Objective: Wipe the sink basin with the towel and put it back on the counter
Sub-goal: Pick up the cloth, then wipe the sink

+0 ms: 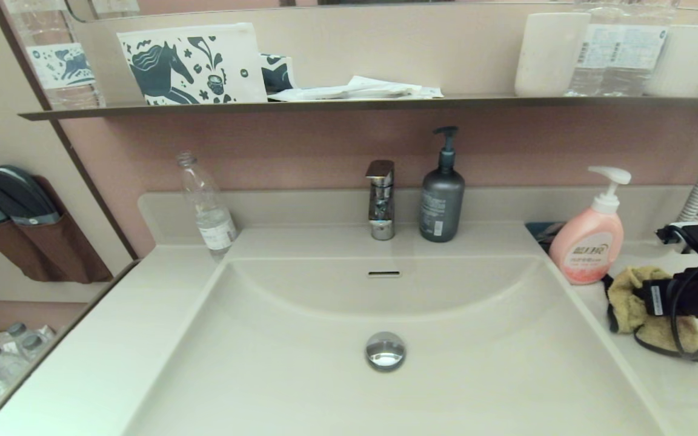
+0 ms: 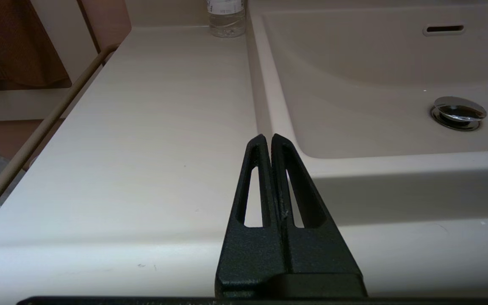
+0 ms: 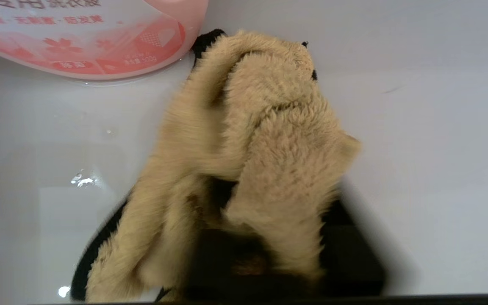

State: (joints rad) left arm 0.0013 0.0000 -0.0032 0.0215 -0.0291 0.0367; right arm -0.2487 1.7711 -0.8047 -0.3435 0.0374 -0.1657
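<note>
Right claw (image 1: 640, 303) clenched on towel (image 1: 624, 297) beside pink soap bottle (image 1: 588, 245), label unreadable

The sink basin (image 1: 300, 375) lies wide and bare, only the chrome drain plug (image 1: 385, 350) raised at its floor; a gripper could sweep there freely. At its back edge stand the faucet (image 1: 380, 200) and the grey pump bottle (image 1: 442, 194); a clear bottle (image 1: 206, 209) guards the back-left corner. The counter (image 1: 100, 351) left of the basin is open. On the right strip the pink soap bottle (image 1: 588, 242) stands just beside the towel (image 1: 624, 303), leaving tight room; overhead, the wall shelf (image 1: 349, 106) limits height at the back.
</note>
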